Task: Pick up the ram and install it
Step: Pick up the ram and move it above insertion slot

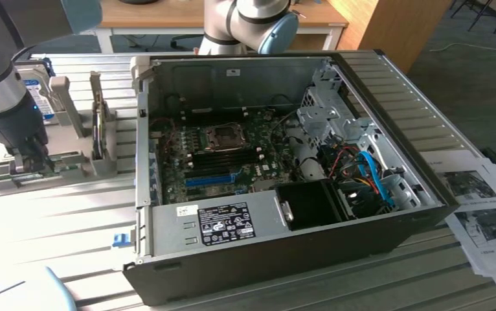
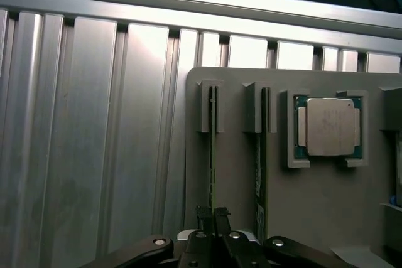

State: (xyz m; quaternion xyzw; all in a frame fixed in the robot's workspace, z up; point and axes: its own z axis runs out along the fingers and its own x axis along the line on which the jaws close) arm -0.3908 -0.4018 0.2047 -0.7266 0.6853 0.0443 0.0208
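Note:
The ram stands on edge in a slot of a grey holder, seen as a thin green strip. My gripper is straight over it, with its dark fingers pinched on the stick's near end. Another green stick stands in the neighbouring slot. In the exterior view the gripper reaches down into the holder at the exterior view's left, outside the open computer case. The dark memory slots lie on the motherboard below the processor socket.
A processor chip sits in a pocket of the holder. A hard drive stands upright behind the gripper. The case holds a blue slot, cables and a black fan shroud. Papers lie at the exterior view's right on the ribbed metal table.

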